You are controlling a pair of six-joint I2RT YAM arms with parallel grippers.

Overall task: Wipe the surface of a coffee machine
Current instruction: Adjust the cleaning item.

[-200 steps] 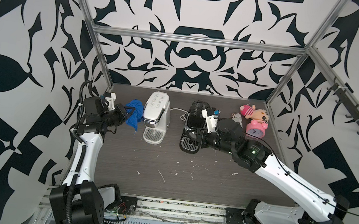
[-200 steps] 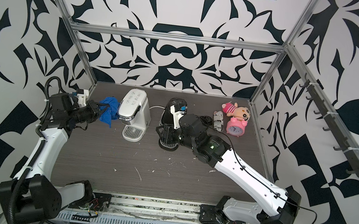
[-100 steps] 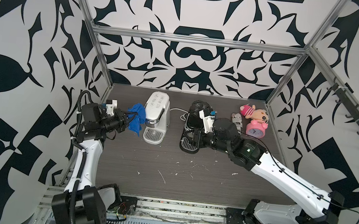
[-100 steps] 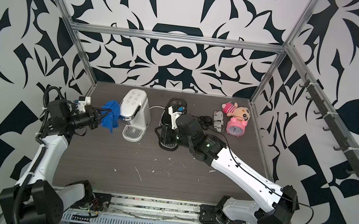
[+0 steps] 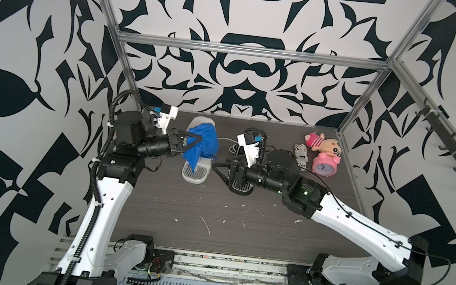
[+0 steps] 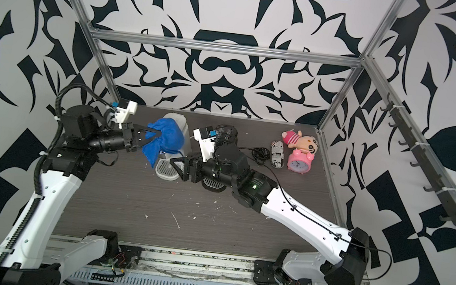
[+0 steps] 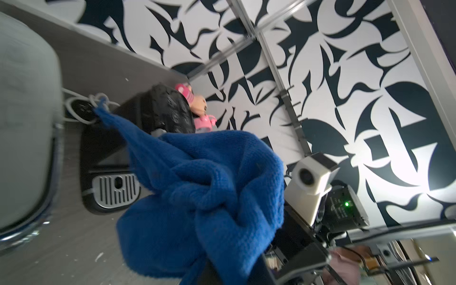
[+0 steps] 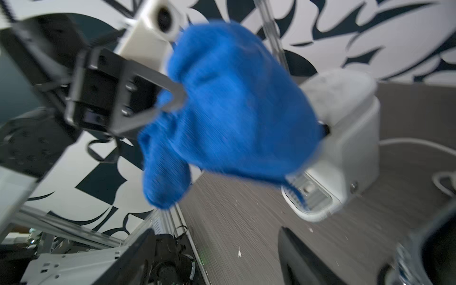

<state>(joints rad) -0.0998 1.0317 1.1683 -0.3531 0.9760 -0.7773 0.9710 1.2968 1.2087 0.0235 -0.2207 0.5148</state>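
Observation:
In both top views a white coffee machine stands at the back left of the table, its top partly hidden by a blue cloth. My left gripper is shut on the cloth and holds it up in the air. The left wrist view shows the cloth in the middle, hiding most of the jaws. My right gripper is open and empty just right of the white machine's drip tray. The right wrist view shows the cloth in front of the white machine.
A black coffee machine stands right of the white one, half hidden by my right arm. A pink alarm clock, a plush doll, a printed roll and cables sit at the back right. Crumbs dot the table front.
My left gripper carried the blue cloth rightward from beside the white machine into the air in front of it. My right gripper opened wider and swung left, off the black machine.

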